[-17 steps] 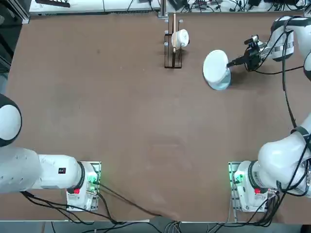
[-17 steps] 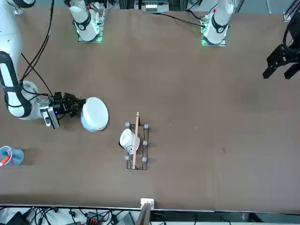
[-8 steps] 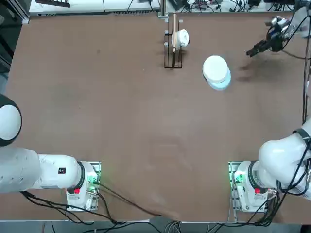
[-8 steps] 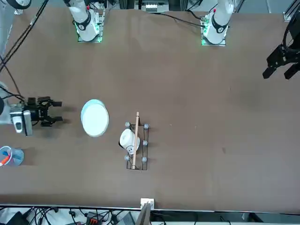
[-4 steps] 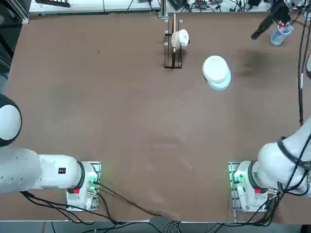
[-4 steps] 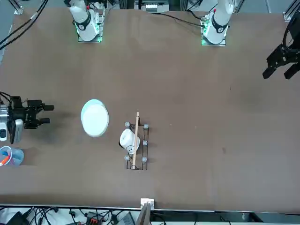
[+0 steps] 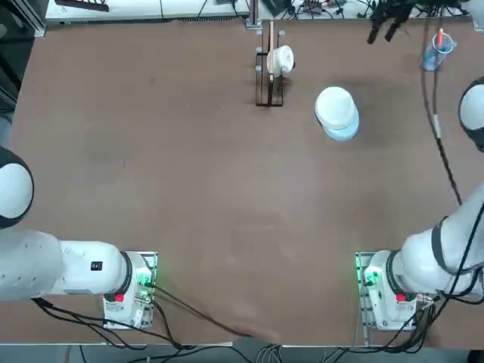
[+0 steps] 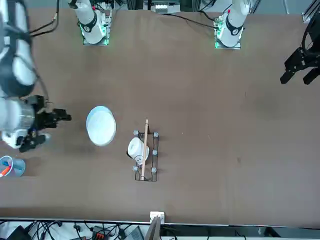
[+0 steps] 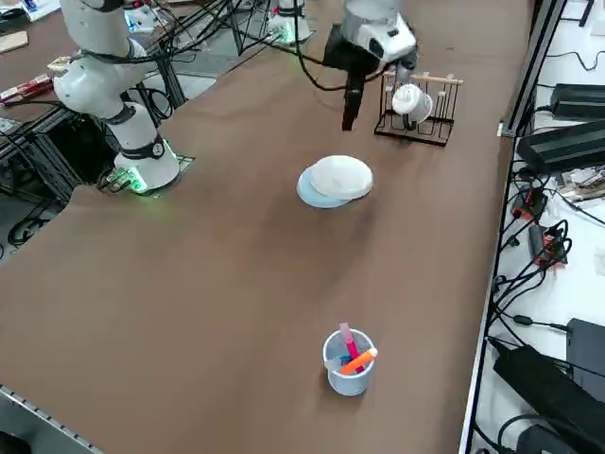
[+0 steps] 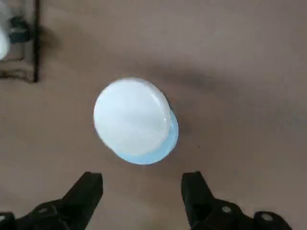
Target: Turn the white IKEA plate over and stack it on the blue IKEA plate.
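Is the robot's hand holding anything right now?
No. The right gripper is open and empty, up above the white plate, which lies on the blue plate.

Brown table (image 7: 189, 174), matte, fills most of the top and front views. Cables (image 9: 529, 236) trail along its far edge and down the side. Black boxes (image 9: 567, 142) sit on a white surface beside the table. Dark metal frame (image 9: 57, 142) stands off the near corner. Even overhead light, soft shadows.
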Robot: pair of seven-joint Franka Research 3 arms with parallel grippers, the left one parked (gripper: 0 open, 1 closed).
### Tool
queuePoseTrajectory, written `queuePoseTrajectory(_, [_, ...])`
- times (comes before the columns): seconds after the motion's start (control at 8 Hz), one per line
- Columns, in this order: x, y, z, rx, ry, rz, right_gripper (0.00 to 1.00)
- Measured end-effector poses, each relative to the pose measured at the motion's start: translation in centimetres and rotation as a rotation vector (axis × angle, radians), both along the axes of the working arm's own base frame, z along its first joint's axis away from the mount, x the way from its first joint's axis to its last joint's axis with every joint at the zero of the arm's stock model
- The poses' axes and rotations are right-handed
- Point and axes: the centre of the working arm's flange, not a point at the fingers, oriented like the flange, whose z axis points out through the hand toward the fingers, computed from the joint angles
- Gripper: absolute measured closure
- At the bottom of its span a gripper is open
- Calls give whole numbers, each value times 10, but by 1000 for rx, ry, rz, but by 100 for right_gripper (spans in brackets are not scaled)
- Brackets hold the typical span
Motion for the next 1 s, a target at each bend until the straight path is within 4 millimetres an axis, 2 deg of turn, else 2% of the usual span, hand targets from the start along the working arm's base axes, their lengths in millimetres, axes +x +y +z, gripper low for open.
queuePoseTrajectory(0.25, [-7, 27, -59, -155, -17, -188, 0])
queuePoseTrajectory(0.5, [-22, 46, -115, -229, -45, -301, 0])
queuePoseTrajectory(0.75, [-39, 55, -154, -269, -50, -364, 0])
queuePoseTrajectory(1.0, [-54, 57, -180, -295, -41, -409, 0])
